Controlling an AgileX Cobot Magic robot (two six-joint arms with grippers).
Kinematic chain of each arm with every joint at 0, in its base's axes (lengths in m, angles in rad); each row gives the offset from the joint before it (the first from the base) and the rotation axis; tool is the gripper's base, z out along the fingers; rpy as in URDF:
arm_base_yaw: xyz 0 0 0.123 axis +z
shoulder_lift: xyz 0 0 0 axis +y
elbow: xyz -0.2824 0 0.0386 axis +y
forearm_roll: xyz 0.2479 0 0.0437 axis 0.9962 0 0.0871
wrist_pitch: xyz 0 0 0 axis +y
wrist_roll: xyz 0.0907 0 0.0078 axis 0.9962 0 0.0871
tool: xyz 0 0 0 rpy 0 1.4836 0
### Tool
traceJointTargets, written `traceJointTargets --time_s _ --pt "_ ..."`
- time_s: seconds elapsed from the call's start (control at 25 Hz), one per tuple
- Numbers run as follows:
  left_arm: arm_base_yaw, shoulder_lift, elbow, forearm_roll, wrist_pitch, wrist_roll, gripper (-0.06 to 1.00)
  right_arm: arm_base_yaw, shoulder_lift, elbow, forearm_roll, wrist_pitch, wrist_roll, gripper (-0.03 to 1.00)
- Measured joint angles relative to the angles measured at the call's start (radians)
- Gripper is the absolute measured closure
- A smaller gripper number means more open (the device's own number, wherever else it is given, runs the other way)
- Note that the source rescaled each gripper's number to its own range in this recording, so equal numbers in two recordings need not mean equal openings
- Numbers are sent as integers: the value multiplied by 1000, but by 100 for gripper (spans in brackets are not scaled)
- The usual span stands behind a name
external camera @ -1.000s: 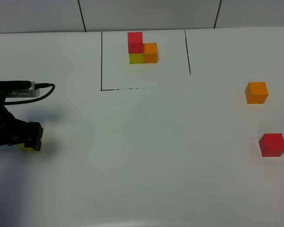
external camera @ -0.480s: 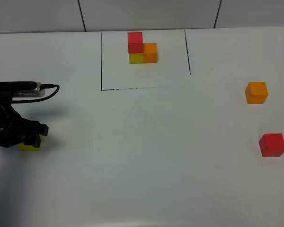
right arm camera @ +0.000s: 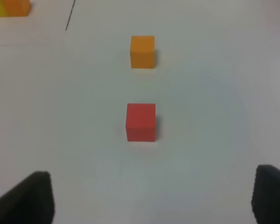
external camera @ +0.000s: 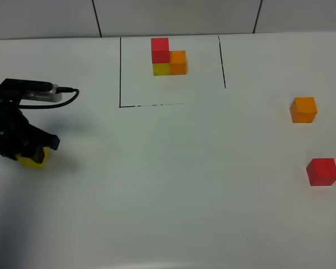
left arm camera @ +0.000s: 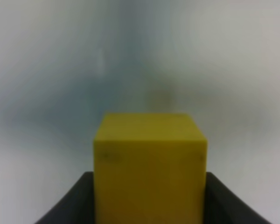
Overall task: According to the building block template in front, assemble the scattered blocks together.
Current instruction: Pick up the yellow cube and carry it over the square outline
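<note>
Three blocks are loose, and one is now mine. Within the last second my left gripper [external camera: 36, 152] has gone from spread wide to pinching the yellow block [external camera: 31, 162], jaws pressed flat against both its sides. Block and gripper have shifted together a little toward the far wall, at the left edge of the table [external camera: 168, 185]. I judge the grasp took, so the carry toward the template [external camera: 168, 57] can begin. My right gripper [right arm camera: 149, 196] has not moved; it hangs spread and empty, the red block [external camera: 322, 171] before it and the orange block [external camera: 303, 109] beyond, both untouched on the right.
</note>
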Motion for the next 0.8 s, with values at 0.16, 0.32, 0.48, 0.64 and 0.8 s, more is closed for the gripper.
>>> traceJointTargets --time_s 0.16,0.32,0.48,0.64,0.8 --pt "-98 31 -149 0 145 160 74 0 0 0 0 0 0 24" --pt "-207 124 -330 6 288 237 74 0 0 0 0 0 0 24" --pt "-308 230 -514 21 363 277 74 0 0 0 0 0 0 24" --pt "-390 323 -673 33 428 350 74 0 0 0 1 0 0 24" --pt "-459 402 -787 70 477 449 74 0 0 0 1 0 0 24"
